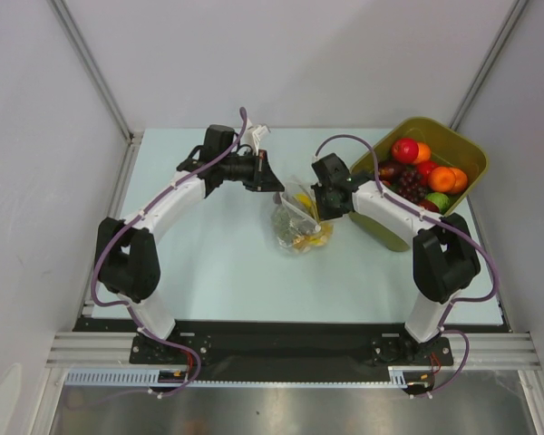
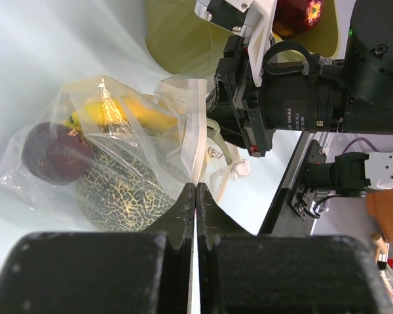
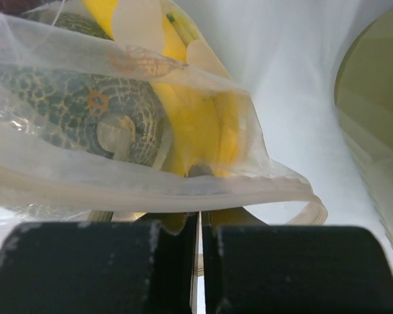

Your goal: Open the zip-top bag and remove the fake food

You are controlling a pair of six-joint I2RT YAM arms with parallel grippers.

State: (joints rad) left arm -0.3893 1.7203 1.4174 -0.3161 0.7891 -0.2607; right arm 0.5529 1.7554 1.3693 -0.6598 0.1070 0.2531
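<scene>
The clear zip-top bag (image 1: 299,227) lies mid-table between both grippers. Through its plastic I see the fake food: a grey-green netted melon (image 2: 118,190), a yellow banana (image 2: 144,114) and a dark maroon round piece (image 2: 49,154). My left gripper (image 1: 277,188) is shut on the white zip strip (image 2: 198,140), which runs straight between its fingertips (image 2: 195,186). On the bag's other side, my right gripper (image 1: 324,207) is shut on the bag's edge, with the zip strip (image 3: 118,183) lying across its fingertips (image 3: 200,214). Melon (image 3: 78,104) and banana (image 3: 203,124) sit just beyond.
An olive-green tub (image 1: 453,149) full of red, orange, green and purple toy fruit stands at the back right, close behind the right arm. Its wall (image 3: 373,118) is just right of the right gripper. White walls and metal rails enclose the table.
</scene>
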